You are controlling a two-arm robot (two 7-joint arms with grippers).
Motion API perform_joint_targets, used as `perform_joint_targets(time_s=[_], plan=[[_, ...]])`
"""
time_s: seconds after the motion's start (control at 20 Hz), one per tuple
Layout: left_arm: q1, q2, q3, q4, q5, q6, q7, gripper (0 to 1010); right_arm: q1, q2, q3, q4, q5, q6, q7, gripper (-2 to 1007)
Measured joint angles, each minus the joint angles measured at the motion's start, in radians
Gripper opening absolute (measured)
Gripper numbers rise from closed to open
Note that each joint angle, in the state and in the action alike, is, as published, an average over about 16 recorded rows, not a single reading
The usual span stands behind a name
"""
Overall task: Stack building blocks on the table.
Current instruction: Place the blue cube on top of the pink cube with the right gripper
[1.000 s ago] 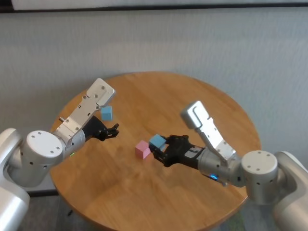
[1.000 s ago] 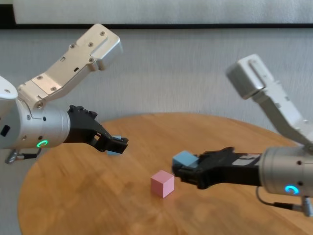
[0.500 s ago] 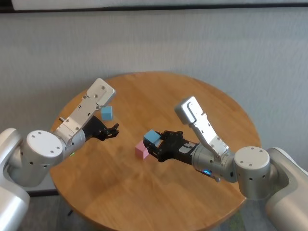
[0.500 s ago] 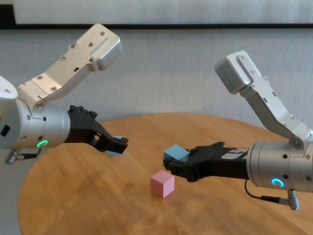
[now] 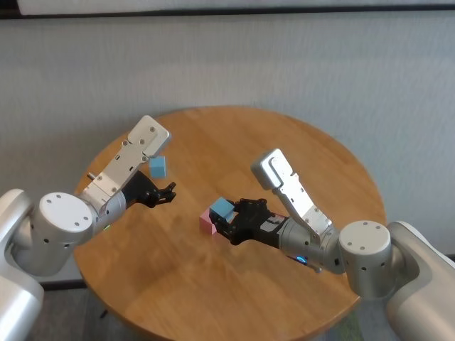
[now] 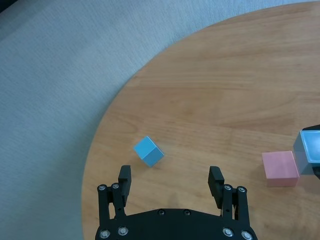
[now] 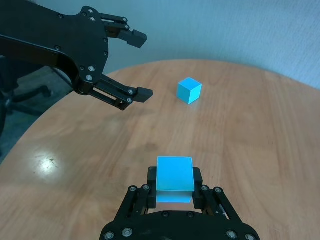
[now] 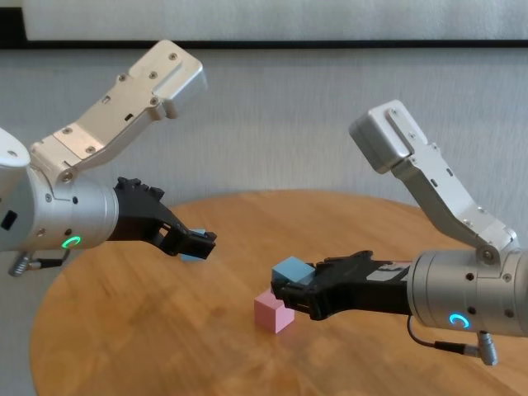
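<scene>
Chest view: matte light-blue cube point(image 8: 290, 271) clamped in right tool point(image 8: 285, 290), above pale pink cube point(image 8: 271, 312).

table point(image 5: 298, 149) is a warm honey-brown with wood grain streaks. one cube is pale pink point(image 8: 269, 312), matte and plain. the other two are light blue: one point(image 5: 223, 208) right by the pink, one point(image 5: 158, 167) further left and far. both grippers point(image 8: 191, 245) point(image 8: 290, 299) are black, arms silvery grey with white ends, little green and blue glowing rings on them. wall behind is pale grey.
</scene>
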Motion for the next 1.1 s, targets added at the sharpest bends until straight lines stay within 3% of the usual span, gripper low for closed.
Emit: perform_joint_targets(time_s=[1.1], plan=[[0.0, 0.0, 0.0, 0.0, 0.0, 0.0, 0.0, 1000, 0.011, -0.039, -0.004, 0.036, -0.027, 0.001, -0.018, 362]])
